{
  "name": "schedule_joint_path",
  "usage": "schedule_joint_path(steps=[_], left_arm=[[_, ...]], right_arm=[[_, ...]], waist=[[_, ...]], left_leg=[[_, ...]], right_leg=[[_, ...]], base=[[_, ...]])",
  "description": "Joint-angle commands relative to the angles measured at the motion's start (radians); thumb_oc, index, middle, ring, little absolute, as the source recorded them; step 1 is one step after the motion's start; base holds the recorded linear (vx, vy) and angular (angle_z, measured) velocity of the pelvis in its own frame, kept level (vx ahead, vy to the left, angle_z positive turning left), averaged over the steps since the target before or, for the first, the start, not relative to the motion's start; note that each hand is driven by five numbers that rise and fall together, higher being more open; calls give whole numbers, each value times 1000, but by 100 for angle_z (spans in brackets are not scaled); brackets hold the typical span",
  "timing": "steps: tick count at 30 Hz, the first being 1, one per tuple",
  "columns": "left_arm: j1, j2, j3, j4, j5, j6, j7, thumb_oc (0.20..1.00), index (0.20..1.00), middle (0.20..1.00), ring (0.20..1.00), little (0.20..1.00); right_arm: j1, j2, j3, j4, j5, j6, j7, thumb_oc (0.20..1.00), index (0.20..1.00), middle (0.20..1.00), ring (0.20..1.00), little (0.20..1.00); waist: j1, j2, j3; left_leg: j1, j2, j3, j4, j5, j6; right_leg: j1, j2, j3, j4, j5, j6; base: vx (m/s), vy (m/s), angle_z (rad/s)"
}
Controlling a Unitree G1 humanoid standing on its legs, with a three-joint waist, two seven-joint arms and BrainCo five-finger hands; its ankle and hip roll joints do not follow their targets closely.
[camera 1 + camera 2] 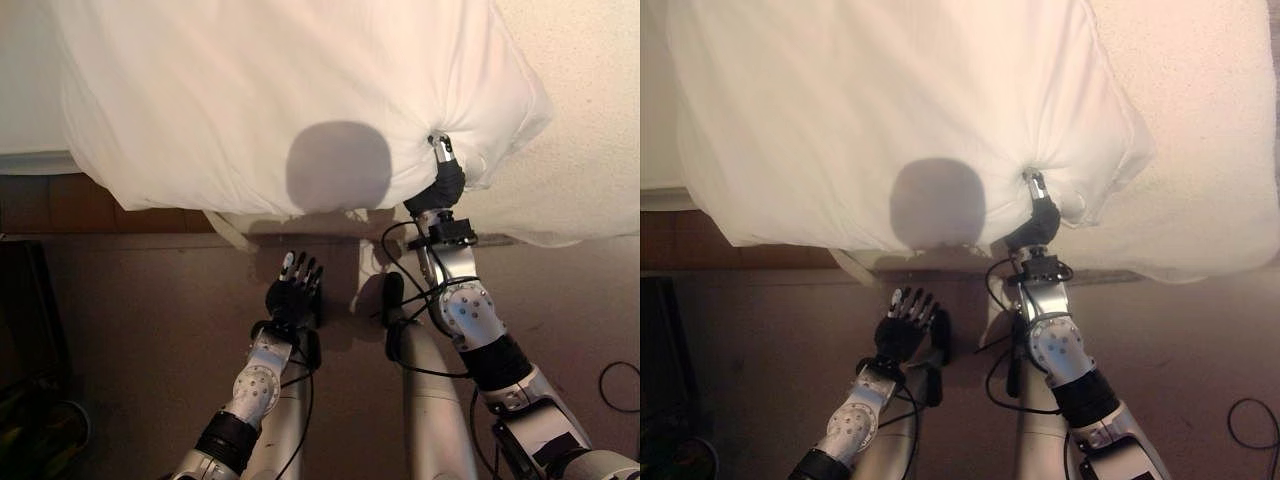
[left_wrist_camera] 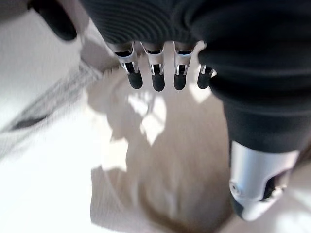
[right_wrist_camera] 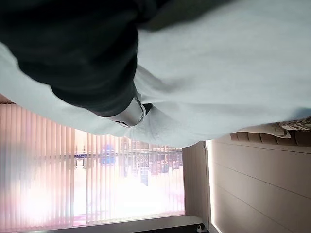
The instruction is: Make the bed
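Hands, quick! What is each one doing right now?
Left hand: open, fingers straight, holding nothing, above the floor.
Right hand: shut on the white pillow, pinching its bunched edge.

Two head eyes looking down, sharing the white pillow (image 1: 280, 90), wrist cameras pressed close along each hand.

From my remote seat I see a plump white pillow (image 1: 280, 90) bunched at its near edge, creased where my right hand (image 1: 441, 180) pinches it, overhanging the side of the cream bed (image 1: 590, 120) beyond my fingertips.
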Motion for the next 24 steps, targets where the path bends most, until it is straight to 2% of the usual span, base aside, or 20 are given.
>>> schedule_joint_path(steps=[1,2,3,4,5,6,9,24], left_arm=[[-35,-25,22,-75,-36,-52,-69,1000,1000,1000,1000,1000],[-36,-25,23,-75,-36,-52,-69,1000,1000,1000,1000,1000],[-70,-40,37,-78,-50,-79,-71,1000,1000,1000,1000,1000],[-89,-45,46,-82,-51,-92,-73,1000,1000,1000,1000,1000],[-88,-45,46,-81,-52,-92,-73,1000,1000,1000,1000,1000],[-108,-48,55,-83,-56,-105,-74,1000,1000,1000,1000,1000],[-169,-48,88,-97,-43,-158,-68,1000,1000,1000,1000,1000],[-273,-34,219,-109,-68,-241,-86,1000,1000,1000,1000,1000]], right_arm=[[57,33,38,-166,5,13,141,200,200,200,200,200],[57,32,38,-166,5,13,141,200,200,200,200,200],[57,38,39,-159,7,8,139,200,200,200,200,200],[59,41,37,-154,7,8,139,200,200,200,200,200],[60,42,37,-153,7,8,139,200,200,200,200,200],[59,48,39,-150,10,8,139,200,200,200,200,200],[62,51,46,-140,11,0,135,200,200,200,200,200],[89,57,32,-128,9,-9,122,200,200,200,200,200]], waist=[[-30,-19,-93],[-30,-19,-93],[-33,-26,-97],[-35,-29,-99],[-34,-28,-101],[-38,-32,-102],[-41,-39,-110],[-48,-48,-140]], left_leg=[[-46,-25,4,9,-45,22],[-46,-25,4,9,-45,22],[-62,-25,8,7,-22,27],[-63,-24,8,8,-23,27],[-49,-24,4,9,-46,22],[-67,-24,10,10,-24,27],[-66,-23,12,6,-23,26],[-84,-17,9,24,-28,22]], right_leg=[[-22,7,13,-59,34,95],[-22,7,13,-58,34,95],[-38,7,13,-61,57,90],[-40,7,13,-60,56,90],[-28,9,15,-55,34,95],[-44,8,15,-59,57,89],[-48,12,22,-59,58,91],[-63,20,22,-50,52,85]], base=[[0,0,0],[-65,-11,-1],[-63,-6,-4],[2,-6,-5],[2,0,-5],[0,0,0],[-21,1,-1],[0,-2,-1]])
